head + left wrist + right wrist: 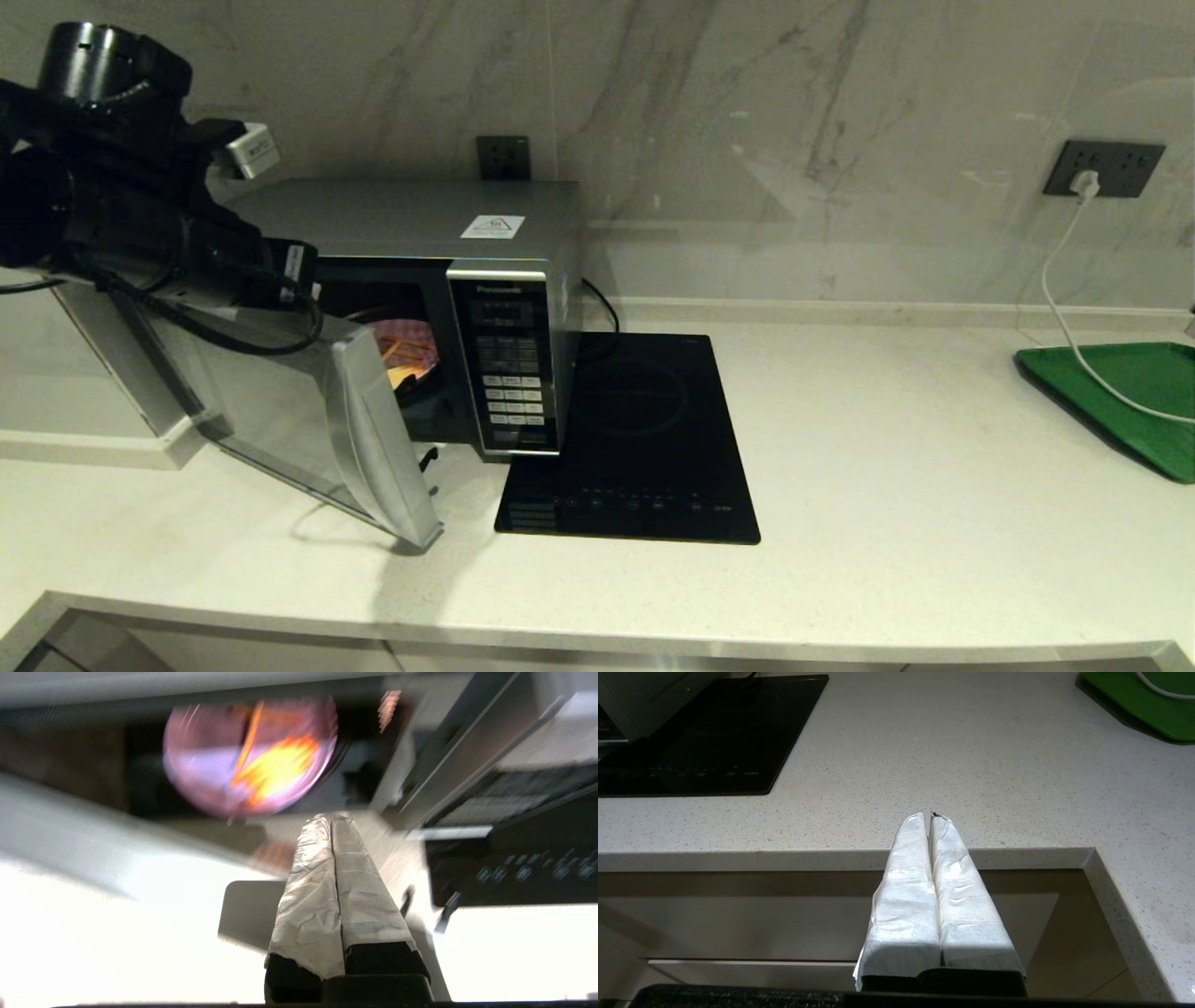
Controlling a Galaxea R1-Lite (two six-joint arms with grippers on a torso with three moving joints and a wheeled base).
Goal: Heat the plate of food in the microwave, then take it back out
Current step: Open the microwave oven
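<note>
The silver-grey microwave (411,219) stands at the back left of the counter with its door (308,420) swung partly open toward me. Inside the lit cavity sits the lilac plate of food (408,350) with its orange-yellow fry sticks. In the left wrist view the plate (205,765) lies ahead of my left gripper (331,819), which is shut on nothing and stays outside the cavity. My left arm (121,205) hangs high over the door's top edge. My right gripper (930,816) is shut and empty, parked at the counter's front edge.
A flat black induction hob (644,439) lies right of the microwave. A green tray (1130,392) sits at the far right, with a white cable (1064,308) running down to it from a wall socket (1102,168). The open door juts out over the counter.
</note>
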